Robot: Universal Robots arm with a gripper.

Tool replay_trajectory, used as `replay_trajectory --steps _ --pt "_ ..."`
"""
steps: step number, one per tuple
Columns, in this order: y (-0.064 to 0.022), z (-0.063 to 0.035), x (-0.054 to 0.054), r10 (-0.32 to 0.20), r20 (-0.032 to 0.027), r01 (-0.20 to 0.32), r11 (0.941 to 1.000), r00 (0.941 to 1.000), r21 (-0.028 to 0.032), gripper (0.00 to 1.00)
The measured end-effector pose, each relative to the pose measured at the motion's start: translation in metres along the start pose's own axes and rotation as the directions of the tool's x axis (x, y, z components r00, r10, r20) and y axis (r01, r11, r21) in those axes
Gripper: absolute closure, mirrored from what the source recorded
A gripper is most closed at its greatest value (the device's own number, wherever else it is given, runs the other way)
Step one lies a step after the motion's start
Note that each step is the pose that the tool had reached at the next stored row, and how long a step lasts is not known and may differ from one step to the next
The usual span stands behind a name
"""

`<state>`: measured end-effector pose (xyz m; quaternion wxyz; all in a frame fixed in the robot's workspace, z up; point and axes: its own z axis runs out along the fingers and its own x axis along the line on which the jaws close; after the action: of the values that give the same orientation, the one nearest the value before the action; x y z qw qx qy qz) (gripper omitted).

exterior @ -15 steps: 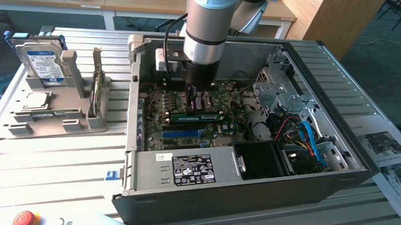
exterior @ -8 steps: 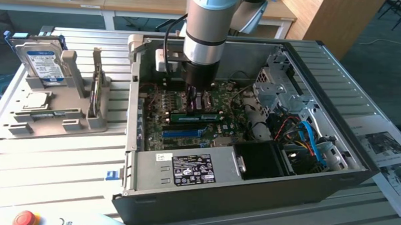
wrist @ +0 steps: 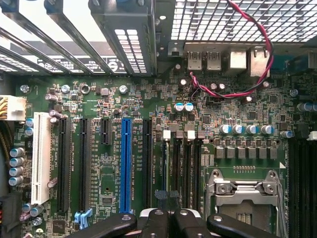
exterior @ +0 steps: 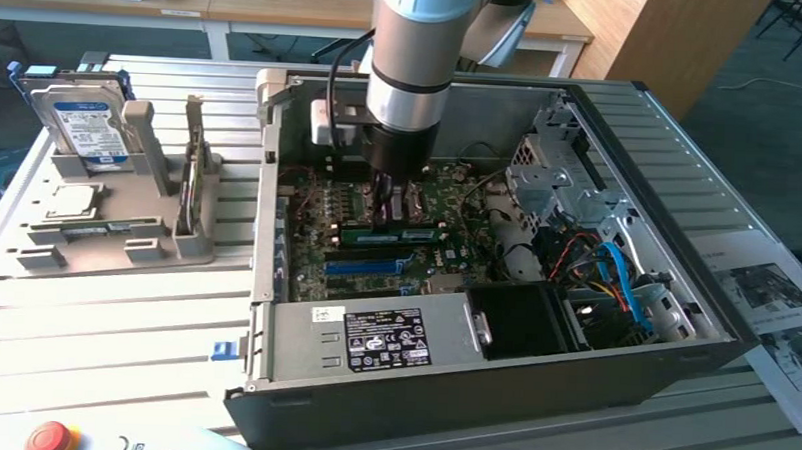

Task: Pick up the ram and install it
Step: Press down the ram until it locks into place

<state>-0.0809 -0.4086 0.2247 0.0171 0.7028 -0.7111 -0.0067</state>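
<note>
Gripper (exterior: 391, 200) fingers were pressed together low inside the open computer case (exterior: 692, 325), just above the motherboard (wrist: 237, 114). The ram (exterior: 409, 231), a green stick, lay in the board's slots directly beneath it.

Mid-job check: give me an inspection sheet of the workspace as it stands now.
Surface: slotted metal table carrying an open computer case.
Job's things: ram lies along the motherboard slots, just below the end effector; whether it is seated cannot be told.
Clutter: hard drive and CPU chip in a grey holder.
Grippers: end effector shut, low over the motherboard.
Cables: red-black wire; blue cable inside the case.
Surroundings: wooden desks, papers, red button.
</note>
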Motion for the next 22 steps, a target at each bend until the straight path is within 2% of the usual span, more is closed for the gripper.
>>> replay_trajectory --steps 14,22 --pt "-0.0001 0.0033 0.0 0.0 0.0 0.0 1.0 1.0 0.0 0.9" --pt "-0.0003 0.001 -0.0002 0.0 0.0015 0.0 1.0 1.0 0.0012 0.9"
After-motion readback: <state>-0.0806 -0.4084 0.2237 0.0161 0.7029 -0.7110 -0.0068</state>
